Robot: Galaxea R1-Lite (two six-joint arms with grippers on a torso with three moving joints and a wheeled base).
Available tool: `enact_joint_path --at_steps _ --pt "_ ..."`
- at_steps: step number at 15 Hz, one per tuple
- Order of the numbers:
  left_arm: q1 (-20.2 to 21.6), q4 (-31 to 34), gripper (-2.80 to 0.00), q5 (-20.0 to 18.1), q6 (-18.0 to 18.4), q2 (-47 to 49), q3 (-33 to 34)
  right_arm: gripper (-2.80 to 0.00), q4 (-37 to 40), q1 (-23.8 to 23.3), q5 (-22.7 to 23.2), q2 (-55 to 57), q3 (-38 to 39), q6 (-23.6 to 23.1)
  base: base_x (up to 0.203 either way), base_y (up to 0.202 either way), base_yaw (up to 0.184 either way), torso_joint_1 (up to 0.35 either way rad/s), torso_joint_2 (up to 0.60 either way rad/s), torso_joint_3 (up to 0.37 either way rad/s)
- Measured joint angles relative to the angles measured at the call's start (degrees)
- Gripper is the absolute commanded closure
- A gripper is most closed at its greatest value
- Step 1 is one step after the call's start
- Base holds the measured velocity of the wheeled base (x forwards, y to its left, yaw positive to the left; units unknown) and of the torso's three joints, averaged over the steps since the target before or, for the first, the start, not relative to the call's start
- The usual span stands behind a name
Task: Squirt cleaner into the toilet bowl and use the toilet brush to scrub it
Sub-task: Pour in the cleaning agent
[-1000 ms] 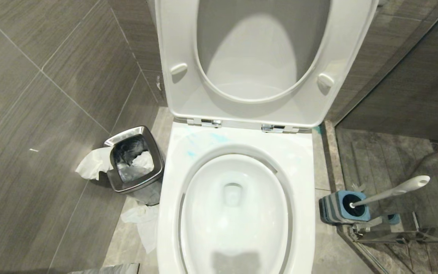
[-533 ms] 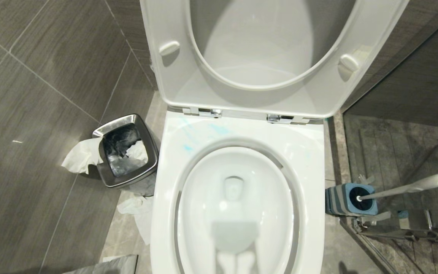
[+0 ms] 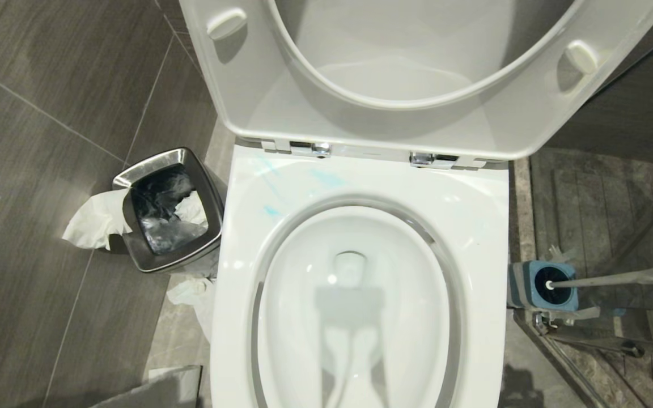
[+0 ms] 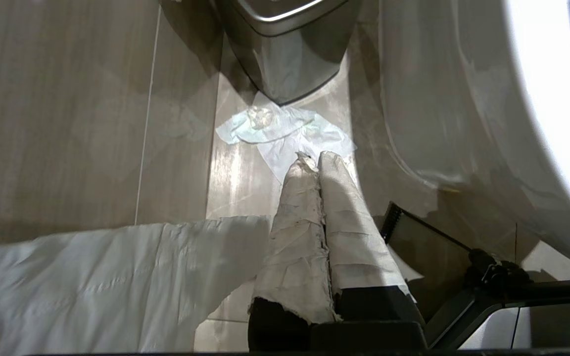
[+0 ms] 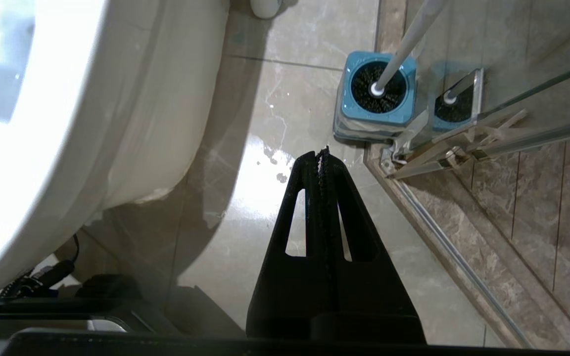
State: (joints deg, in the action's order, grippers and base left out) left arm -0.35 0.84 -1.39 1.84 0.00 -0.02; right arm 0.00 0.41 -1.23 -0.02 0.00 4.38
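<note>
Left pincer (image 4: 314, 160): closed, empty, low over floor beside steel bin (image 3: 168, 209); brush far across the bowl.
Toilet bowl (image 3: 360, 187): between both pincers, cleaner (image 3: 272, 211) smeared on rim.
Right pincer (image 5: 322, 155): closed, empty, nearer arm.
Toilet brush (image 5: 406, 42): just ahead of right pincer, in blue holder (image 5: 376, 116), handle slanting away.

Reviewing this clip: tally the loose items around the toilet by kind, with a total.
Square steel waste bin: 1
White-handled toilet brush with black bristles: 1
Square blue-grey brush holder: 1
Crumpled white tissue pieces: 2, one over the bin's rim, one on the floor
Total: 5
</note>
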Motion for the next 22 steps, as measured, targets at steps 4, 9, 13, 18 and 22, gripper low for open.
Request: enact_joint_path --at_steps 4,9,13,18,22 --pt "0.0 -0.1 0.0 0.0 -0.06 0.0 0.02 0.0 -0.02 0.0 0.0 0.0 0.0 -0.02 0.0 0.0 0.0 0.002 0.0 -0.155" --pt "0.0 -0.08 0.0 -0.01 -0.39 0.0 0.02 0.0 0.0 0.0 0.05 0.0 0.0 0.0 0.0 0.0 0.0 0.0 0.0 -0.011" --pt "0.0 -0.07 0.0 -0.01 -0.41 0.0 0.02 0.0 0.0 0.0 0.0 0.0 0.0 0.0 0.0 0.0 0.0 0.0 0.0 0.0" --pt "0.0 -0.06 0.0 -0.01 -0.43 0.0 0.02 0.0 0.0 0.0 0.0 0.0 0.0 0.0 0.0 0.0 0.0 0.0 0.0 0.0" --pt "0.02 -0.07 0.0 0.0 -0.44 0.0 0.02 0.0 0.04 0.0 -0.02 0.0 -0.02 -0.06 0.0 0.0 0.0 0.0 0.0 0.0"
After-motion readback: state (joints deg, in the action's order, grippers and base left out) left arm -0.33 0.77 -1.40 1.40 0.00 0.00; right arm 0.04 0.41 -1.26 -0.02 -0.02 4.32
